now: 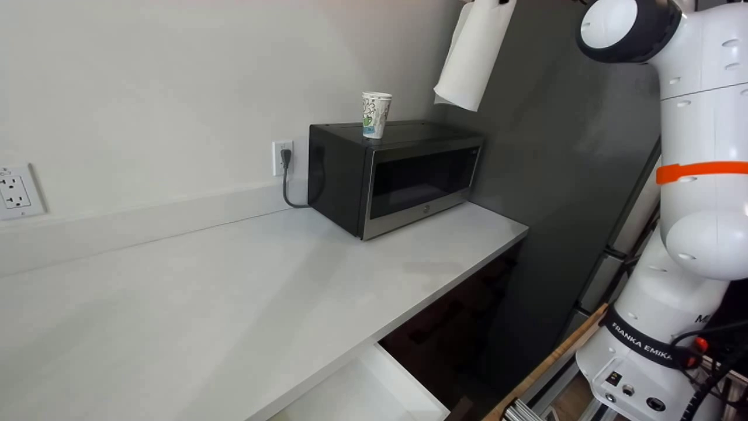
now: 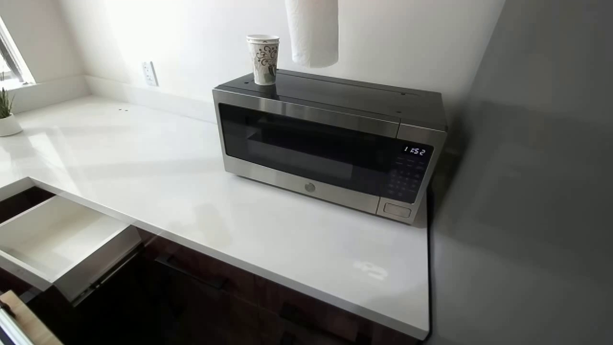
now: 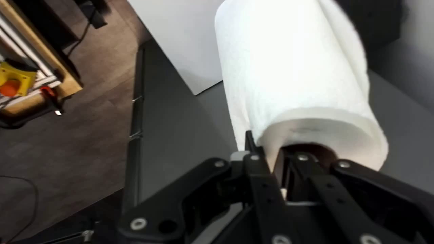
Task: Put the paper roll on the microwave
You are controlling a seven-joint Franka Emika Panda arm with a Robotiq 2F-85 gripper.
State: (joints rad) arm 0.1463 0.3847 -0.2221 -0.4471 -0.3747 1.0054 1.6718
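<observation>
The white paper roll point(image 1: 476, 55) hangs in the air above the microwave point(image 1: 423, 181), its upper end cut off by the picture edge. In that exterior view it is tilted; in an exterior view it looks nearly upright point(image 2: 313, 33), right of the cup, above the microwave point(image 2: 330, 153). Its lower end is apart from the microwave top. In the wrist view my gripper point(image 3: 266, 150) is shut on the roll's end point(image 3: 295, 67), one finger outside the wall and one inside the hollow core. The gripper is almost wholly out of both exterior views.
A patterned paper cup point(image 1: 376, 115) stands on the microwave's top near the left front, also in an exterior view point(image 2: 263, 60). A tall grey panel point(image 1: 555, 146) rises right of the microwave. A drawer point(image 2: 62, 235) is open below the white counter point(image 2: 158, 177). A plant pot point(image 2: 8, 125) stands far left.
</observation>
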